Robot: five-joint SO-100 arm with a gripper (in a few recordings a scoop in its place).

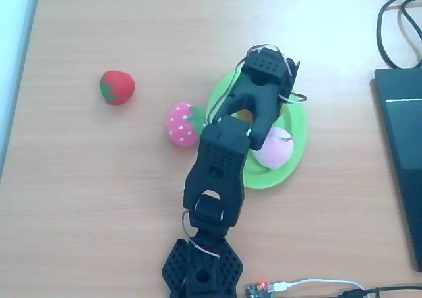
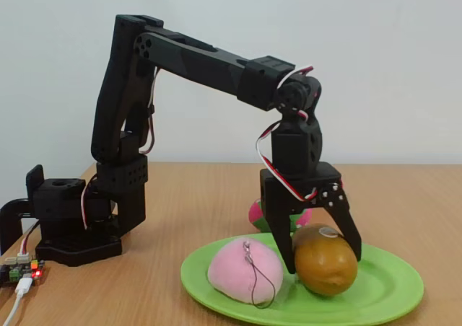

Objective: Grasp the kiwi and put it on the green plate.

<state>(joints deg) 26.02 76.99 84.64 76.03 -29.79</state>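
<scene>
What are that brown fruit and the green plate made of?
The kiwi looks like smooth, slightly shiny stuffed fabric, though its sheen leaves that open. The green plate looks like glossy moulded plastic: uniform lime colour, raised rim, soft reflections.

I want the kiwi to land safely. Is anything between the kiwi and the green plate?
Nothing visible is. In the fixed view the kiwi sits between the gripper fingers, low over or on the green plate. The pink peach lies beside it on the plate, not underneath.
</scene>
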